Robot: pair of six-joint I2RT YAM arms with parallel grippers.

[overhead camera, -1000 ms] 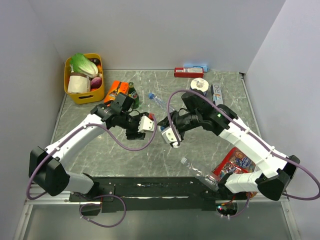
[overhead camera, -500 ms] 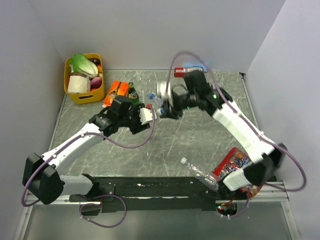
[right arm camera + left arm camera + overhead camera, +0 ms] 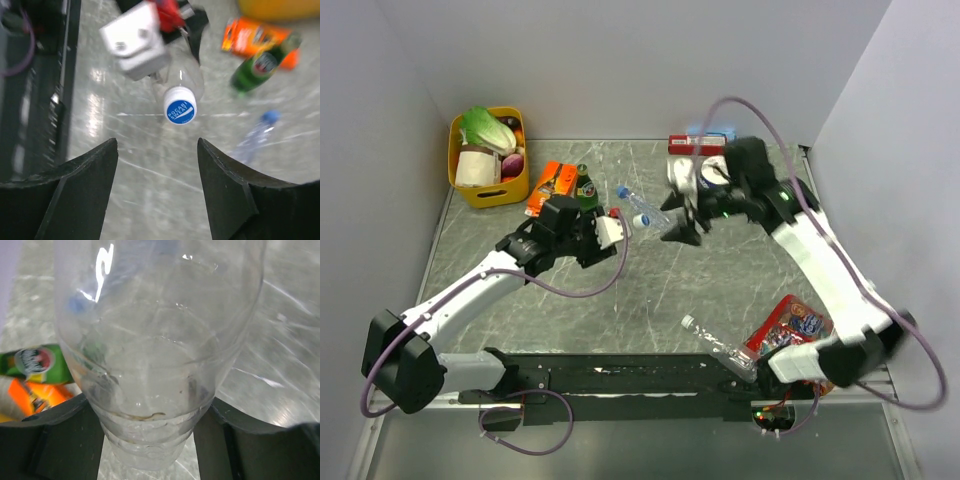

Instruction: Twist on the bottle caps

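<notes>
My left gripper (image 3: 612, 229) is shut on the lower body of a clear bottle (image 3: 155, 340), which fills the left wrist view. That bottle's neck points right, and a blue-and-white cap (image 3: 180, 111) sits on it. My right gripper (image 3: 157, 155) stands open a short way in front of the cap, touching nothing. In the top view the right gripper (image 3: 677, 231) is just right of the cap (image 3: 642, 217). A second clear bottle (image 3: 642, 203) with a blue cap (image 3: 622, 190) lies on the table behind. A third clear bottle (image 3: 715, 345) lies near the front edge.
A yellow basket (image 3: 512, 188) of vegetables stands at the back left. An orange packet (image 3: 552, 180) and a dark green glass bottle (image 3: 585, 186) lie beside my left wrist. A red box (image 3: 697, 145) is at the back, and a snack packet (image 3: 792, 322) is at the front right.
Both grippers carried the bottle toward the back. The right gripper then opened and drew away to the right, leaving the cap on the bottle. The left gripper keeps its hold.
</notes>
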